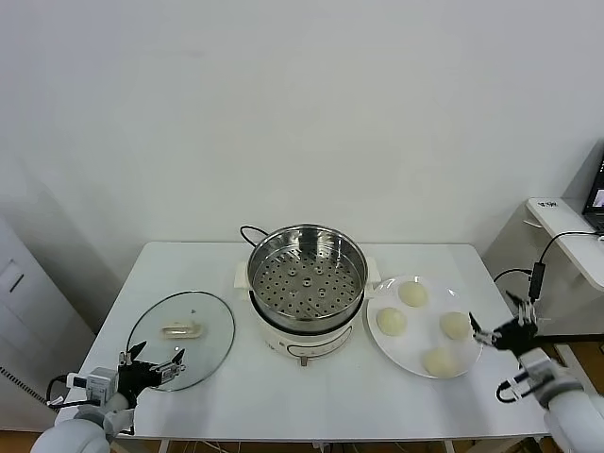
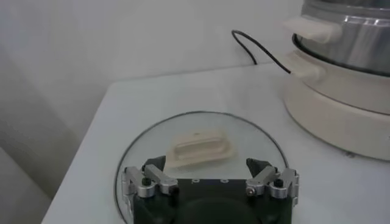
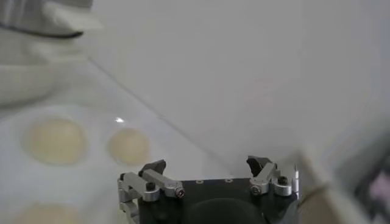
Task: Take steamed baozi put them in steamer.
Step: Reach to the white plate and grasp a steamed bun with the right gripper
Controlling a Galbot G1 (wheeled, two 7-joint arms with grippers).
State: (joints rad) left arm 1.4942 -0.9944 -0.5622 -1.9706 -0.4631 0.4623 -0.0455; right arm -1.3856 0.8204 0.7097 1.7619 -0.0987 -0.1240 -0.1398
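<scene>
In the left wrist view the steamer (image 2: 341, 73) beyond the left gripper (image 2: 210, 173) is cut off at the edge, and the gripper's body hides the near rim of the glass lid (image 2: 146, 146). Past the right gripper (image 3: 210, 170), the baozi (image 3: 55, 140) are blurred, one cut off.

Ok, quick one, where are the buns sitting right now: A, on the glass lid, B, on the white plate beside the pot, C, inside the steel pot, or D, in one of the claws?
B: all four buns lie on the white plate, while the pot's perforated tray holds none.
</scene>
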